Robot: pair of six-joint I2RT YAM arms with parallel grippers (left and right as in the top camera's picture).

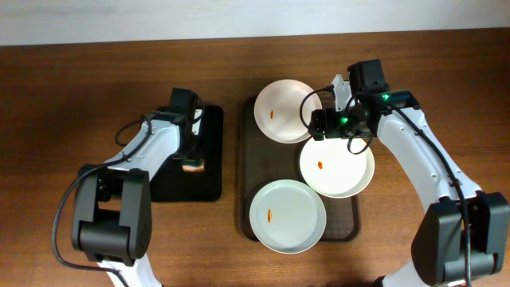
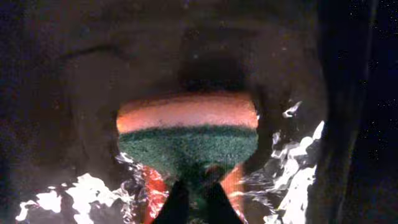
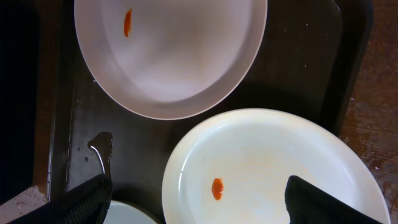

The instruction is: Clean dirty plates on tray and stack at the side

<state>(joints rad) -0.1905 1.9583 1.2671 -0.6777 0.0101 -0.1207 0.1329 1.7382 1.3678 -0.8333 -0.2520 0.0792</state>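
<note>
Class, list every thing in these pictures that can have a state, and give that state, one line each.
Far plate, dirty, orange-red smear.
Middle plate, dirty, orange-red smear.
Near plate, dirty, orange-red smear.
Tray, carrying all three plates.
Left gripper, shut on the sponge.
Sponge, gripped, green side up.
Right gripper, fingers open, empty, above the plates.
</note>
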